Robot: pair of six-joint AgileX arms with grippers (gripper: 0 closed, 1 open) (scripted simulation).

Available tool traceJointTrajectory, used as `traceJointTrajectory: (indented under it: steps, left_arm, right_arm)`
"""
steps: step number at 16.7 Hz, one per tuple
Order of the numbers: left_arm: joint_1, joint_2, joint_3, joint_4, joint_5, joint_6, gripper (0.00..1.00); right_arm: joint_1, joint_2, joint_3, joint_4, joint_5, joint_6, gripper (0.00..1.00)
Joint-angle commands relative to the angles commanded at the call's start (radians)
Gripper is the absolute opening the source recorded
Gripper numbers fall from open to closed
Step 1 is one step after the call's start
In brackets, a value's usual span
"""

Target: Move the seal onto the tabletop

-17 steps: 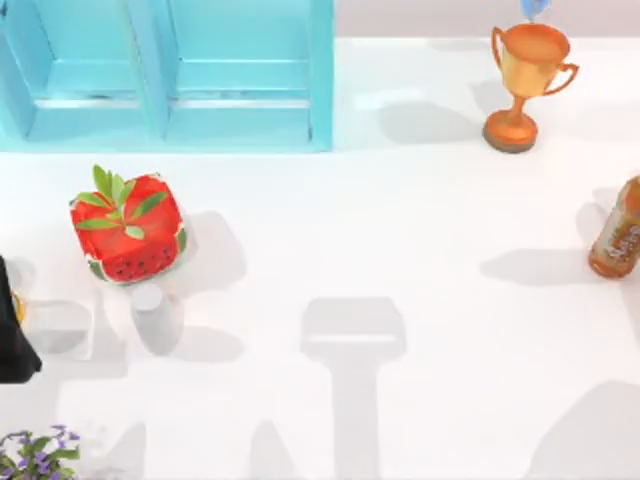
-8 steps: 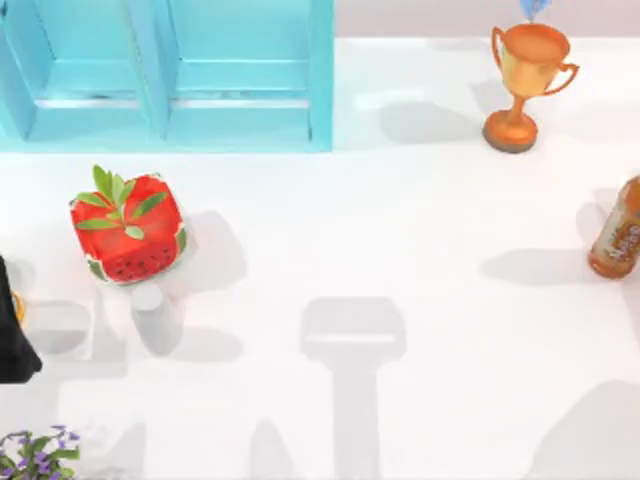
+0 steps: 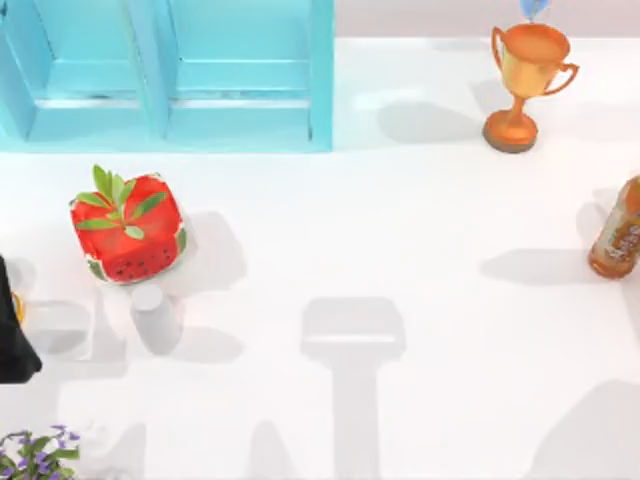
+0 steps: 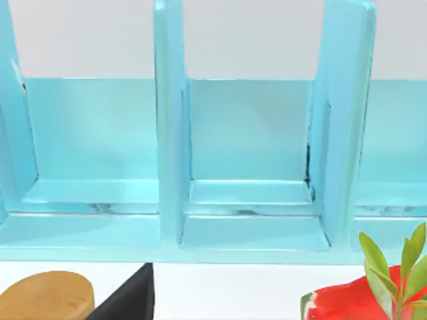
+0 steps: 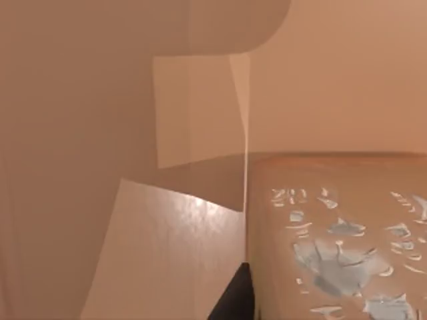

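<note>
A tan-brown, stone-like block with flat faces and pale flecks, the seal [image 5: 333,227], sits right up against the camera in the right wrist view. A dark part of my right gripper [image 5: 233,297] pokes in beside it; whether it touches the seal cannot be told. The white tabletop [image 3: 420,220] spreads wide in the top view, with grey arm shadows across its middle and near edge. The left wrist view looks across the table at the turquoise cabinet.
The turquoise cabinet [image 3: 170,75] with bare shelves stands at the back left. A watermelon cube [image 3: 128,230] lies on the left, a black object [image 3: 12,335] at the left edge, flowers [image 3: 35,455] at the near left. An orange-gold trophy [image 3: 525,85] and a bottle [image 3: 618,235] stand on the right.
</note>
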Motion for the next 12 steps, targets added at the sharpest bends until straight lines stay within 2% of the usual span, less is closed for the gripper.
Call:
traceJointTrajectory:
  steps: [12]
  left_arm:
    - [0.0, 0.0, 0.0, 0.0, 0.0, 0.0, 1.0]
  right_arm:
    - [0.023, -0.001, 0.035, -0.033, 0.008, 0.038, 0.0]
